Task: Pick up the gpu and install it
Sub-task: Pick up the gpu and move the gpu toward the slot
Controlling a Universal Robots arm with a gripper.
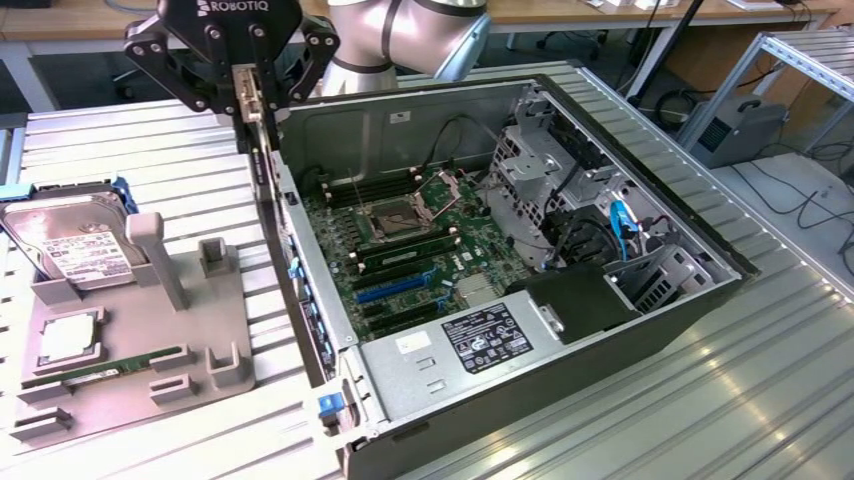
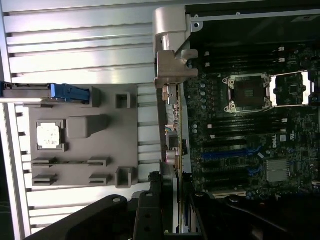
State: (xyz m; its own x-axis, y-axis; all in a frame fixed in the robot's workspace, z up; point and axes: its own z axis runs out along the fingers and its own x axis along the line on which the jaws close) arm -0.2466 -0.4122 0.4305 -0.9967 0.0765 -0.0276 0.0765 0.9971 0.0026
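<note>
A robotics lab or test workshop; a silver jointed robot arm [image 1: 400,35] with a black tool [image 1: 251,92] marked ROBOTIQ hangs over a ribbed aluminium surface [image 1: 747,400]; on it sit an open black desktop computer case [image 1: 601,365], its green motherboard [image 1: 400,250] bare, and a grey moulded parts tray [image 1: 187,330]; behind stand long wooden desks [image 1: 561,12], an aluminium-profile frame [image 1: 801,60] and loose black cables [image 1: 787,190] on the floor.
</note>
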